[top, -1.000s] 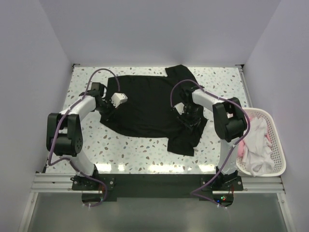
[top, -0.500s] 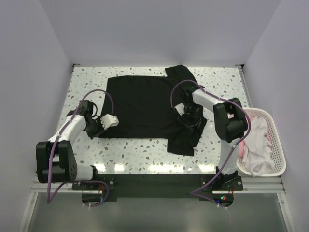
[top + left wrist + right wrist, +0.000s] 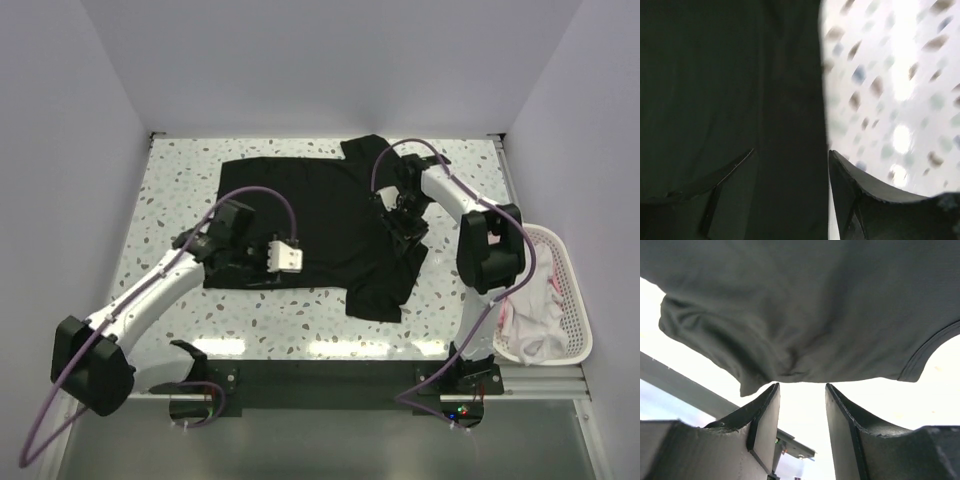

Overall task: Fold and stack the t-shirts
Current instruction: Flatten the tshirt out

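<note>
A black t-shirt (image 3: 320,215) lies spread over the middle of the speckled table (image 3: 180,180), one sleeve at the back (image 3: 372,150) and another bunched at the front right (image 3: 385,285). My left gripper (image 3: 252,268) hovers over its lower left hem. In the left wrist view the gripper (image 3: 790,160) is open, dark fabric (image 3: 730,75) below it and the shirt's edge by the right finger (image 3: 855,195). My right gripper (image 3: 400,225) is on the shirt's right side. Its wrist view shows the gripper (image 3: 802,390) open and empty, black cloth (image 3: 805,305) just past the tips.
A white slatted basket (image 3: 560,250) stands off the table's right edge with white and pink t-shirts (image 3: 525,310) heaped inside. Grey walls close in the table on the left, back and right. The arm bases sit on a black rail (image 3: 320,385) at the near edge.
My left arm pulled the shirt's left side down and forward, then swung right along the lower hem and opened its jaws. My right gripper moved back, from the front-right sleeve toward the shirt's middle right.
</note>
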Controlling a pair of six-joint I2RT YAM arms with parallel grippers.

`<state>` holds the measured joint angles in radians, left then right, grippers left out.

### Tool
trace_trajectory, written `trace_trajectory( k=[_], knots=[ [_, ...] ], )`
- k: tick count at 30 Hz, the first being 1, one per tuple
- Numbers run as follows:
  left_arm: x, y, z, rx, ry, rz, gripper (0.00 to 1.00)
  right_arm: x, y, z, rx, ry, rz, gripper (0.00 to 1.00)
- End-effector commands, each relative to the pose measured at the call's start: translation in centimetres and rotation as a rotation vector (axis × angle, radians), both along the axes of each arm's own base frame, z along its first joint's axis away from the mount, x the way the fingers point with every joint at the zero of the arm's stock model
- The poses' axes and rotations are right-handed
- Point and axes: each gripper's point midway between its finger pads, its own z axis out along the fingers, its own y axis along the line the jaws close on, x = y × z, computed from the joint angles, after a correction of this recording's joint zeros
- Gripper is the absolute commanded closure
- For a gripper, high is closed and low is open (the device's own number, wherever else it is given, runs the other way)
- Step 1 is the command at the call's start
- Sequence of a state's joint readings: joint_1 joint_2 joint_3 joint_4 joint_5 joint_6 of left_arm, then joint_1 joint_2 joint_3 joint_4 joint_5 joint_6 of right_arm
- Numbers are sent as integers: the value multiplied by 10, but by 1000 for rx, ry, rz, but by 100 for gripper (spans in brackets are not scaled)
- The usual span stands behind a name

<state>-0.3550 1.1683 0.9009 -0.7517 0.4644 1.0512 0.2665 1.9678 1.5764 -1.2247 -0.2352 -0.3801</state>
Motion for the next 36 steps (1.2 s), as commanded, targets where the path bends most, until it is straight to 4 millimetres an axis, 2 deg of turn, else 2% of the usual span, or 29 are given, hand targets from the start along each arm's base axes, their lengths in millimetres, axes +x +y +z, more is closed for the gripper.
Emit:
trace_trajectory(
  k=[1, 2, 3, 4, 5, 6, 7, 8, 12, 13, 14, 16, 18, 21, 24, 26, 30, 35, 36],
  knots=[
    [-18, -96, 10, -220, 86, -102, 37, 8, 6, -9, 27, 27, -44, 55],
    [-38, -125, 7, -224, 95, -190, 38, 12, 4, -11, 27, 26, -54, 56],
    [-36, -146, 8, -256, 66, -214, 38, 12, 4, -16, 25, 39, -61, 56],
    [-41, -162, -6, -242, 92, -246, 39, 13, 3, -19, 23, 44, -67, 57],
    [-56, -183, -8, -246, 96, -312, 40, 15, 1, -20, 22, 47, -73, 57],
    [-58, -196, -7, -236, 80, -346, 41, 15, -1, -22, 19, 52, -77, 57],
    [-64, -206, -23, -200, 100, -373, 42, 15, -2, -23, 18, 52, -80, 57],
    [-76, -221, -25, -201, 86, -430, 42, 16, -4, -25, 10, 51, -83, 57],
    [-88, -252, -40, -184, 33, -536, 42, 14, -6, -30, 2, 64, -89, 57],
    [-92, -255, -54, -154, 42, -555, 42, 13, -7, -31, -4, 68, -90, 58],
    [-98, -260, -59, -141, 38, -579, 42, 13, -9, -33, -8, 71, -91, 58],
    [-98, -266, -73, -117, 25, -593, 42, 12, -11, -36, -19, 70, -90, 58],
    [-95, -271, -78, -118, 10, -586, 42, 12, -13, -39, -26, 79, -94, 58],
    [-91, -268, -105, -52, 36, -566, 45, 10, -14, -40, -27, 85, -94, 58],
    [-87, -258, -126, 30, 75, -525, 53, 9, -15, -41, -35, 85, -91, 58],
    [-90, -251, -132, 45, 88, -523, 55, 7, -17, -42, -45, 89, -84, 58],
    [-100, -251, -124, 11, 133, -525, 60, 7, -18, -46, -49, 93, -79, 59],
    [-97, -249, -127, 46, 173, -492, 77, 9, -17, -48, -44, 100, -76, 59],
    [-98, -246, -136, 74, 202, -484, 80, 8, -17, -48, -44, 104, -70, 59]
  ],
)
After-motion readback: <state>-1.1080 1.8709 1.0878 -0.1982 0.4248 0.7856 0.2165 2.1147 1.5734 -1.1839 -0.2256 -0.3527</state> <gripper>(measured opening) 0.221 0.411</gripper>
